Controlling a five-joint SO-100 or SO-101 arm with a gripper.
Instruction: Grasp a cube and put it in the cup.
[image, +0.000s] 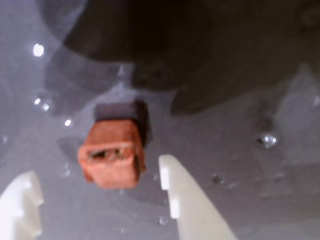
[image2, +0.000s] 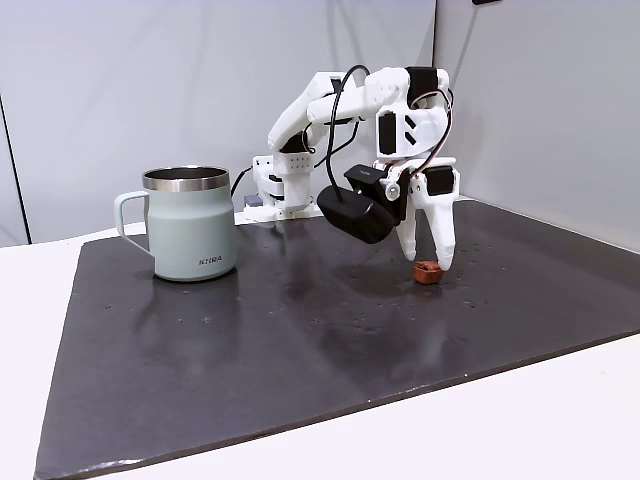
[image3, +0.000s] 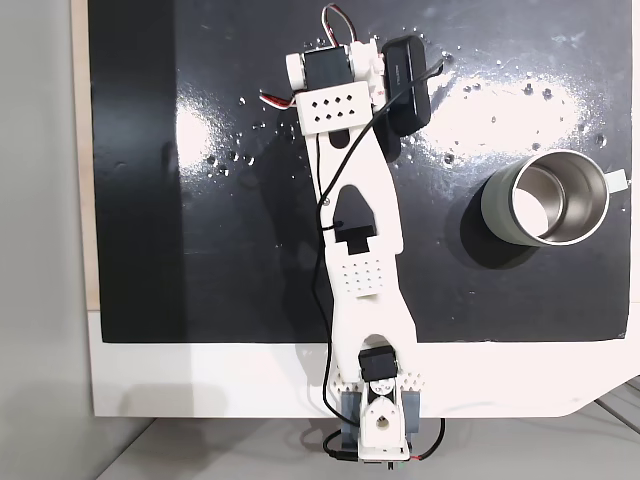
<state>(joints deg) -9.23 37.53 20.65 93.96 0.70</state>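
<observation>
Nearest us in the wrist view, our gripper (image: 100, 200) spreads wide around the cube (image: 112, 155), which lies ungrasped on the table (image2: 300, 330), well right of the cup (image2: 190, 225), so everything remains undone.

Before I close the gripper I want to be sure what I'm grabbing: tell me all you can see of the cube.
The cube is a tiny reddish-brown, roughly cubic block with a matte, rough look; in the wrist view its near face has a shallow chipped slot. It lies on the dark glossy mat, casting a small shadow. In a fixed view it sits at the tips of the gripper, whose white fingers stand open either side, not visibly touching it. The cup stands far off.
</observation>
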